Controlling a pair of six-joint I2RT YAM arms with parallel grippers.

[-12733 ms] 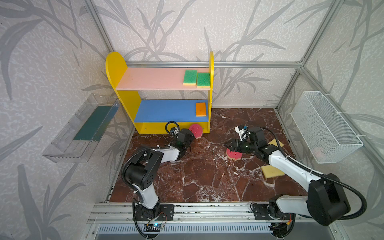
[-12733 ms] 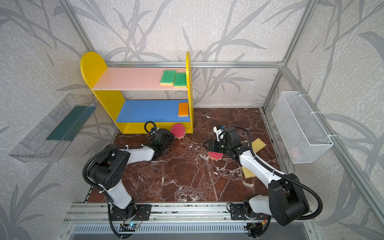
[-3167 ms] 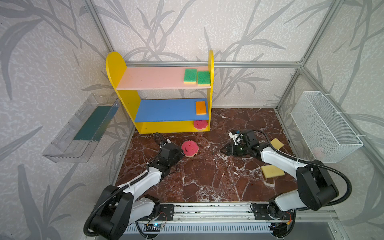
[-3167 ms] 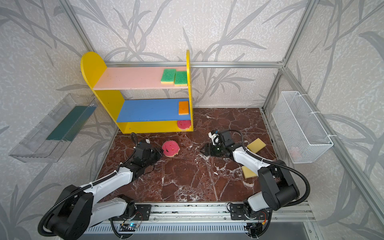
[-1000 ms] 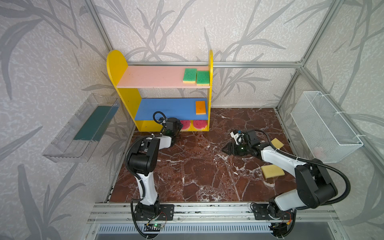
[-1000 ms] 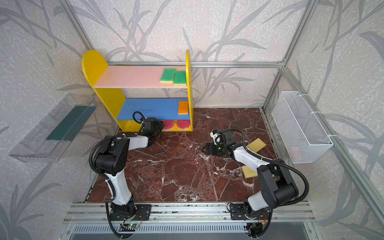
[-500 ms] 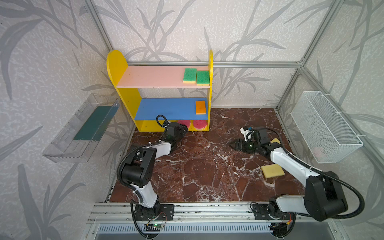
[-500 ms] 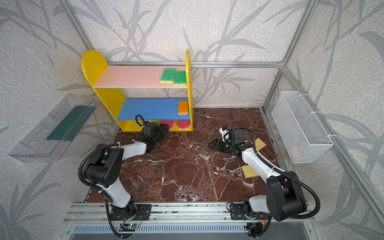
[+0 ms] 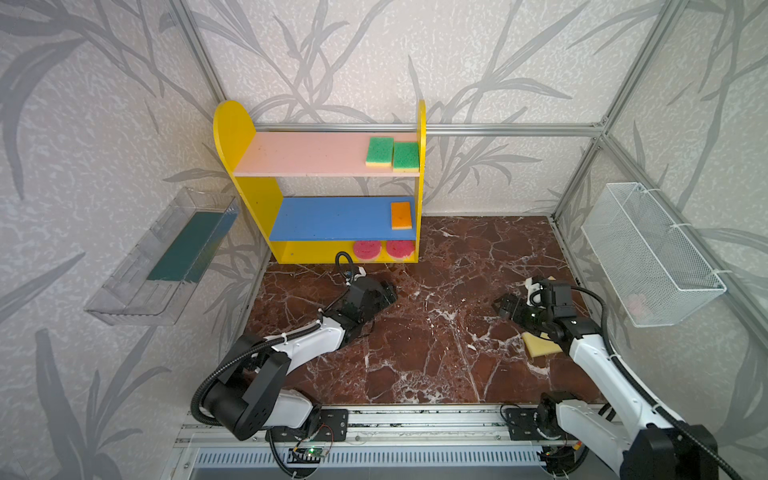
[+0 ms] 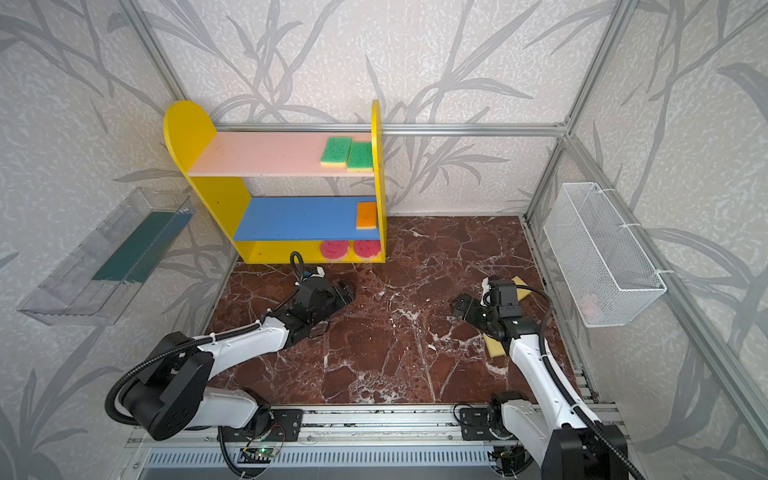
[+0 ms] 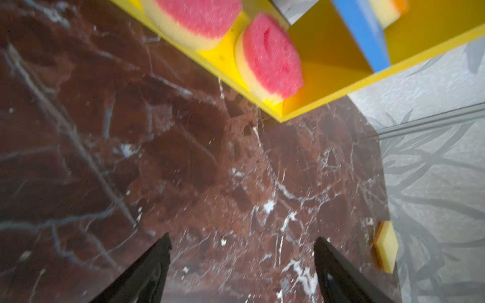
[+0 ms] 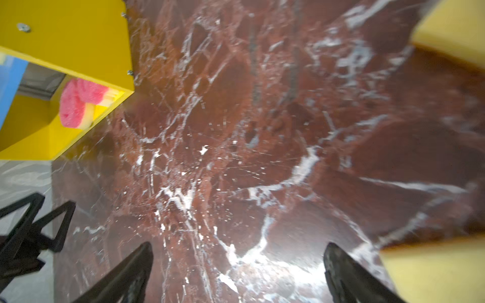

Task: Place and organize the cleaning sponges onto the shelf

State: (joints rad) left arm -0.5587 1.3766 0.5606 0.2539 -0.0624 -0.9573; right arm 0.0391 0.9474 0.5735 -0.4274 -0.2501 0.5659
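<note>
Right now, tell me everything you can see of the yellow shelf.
The shelf is a small, painted, wooden-looking unit whose yellow side panels have rounded tops. It stands upright on the marble floor by the back wall. Its pink upper board carries two green-faced sponges at the right end. The blue middle board holds one orange-faced sponge, and the yellow base holds two round pink sponges. Only the floor and these sponges visibly touch it.

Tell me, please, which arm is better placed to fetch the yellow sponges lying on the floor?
Right. The yellow sponges lie on the floor close beside the right tool, which is open and empty. The left tool, also open, sits across the floor near the shelf.
</note>
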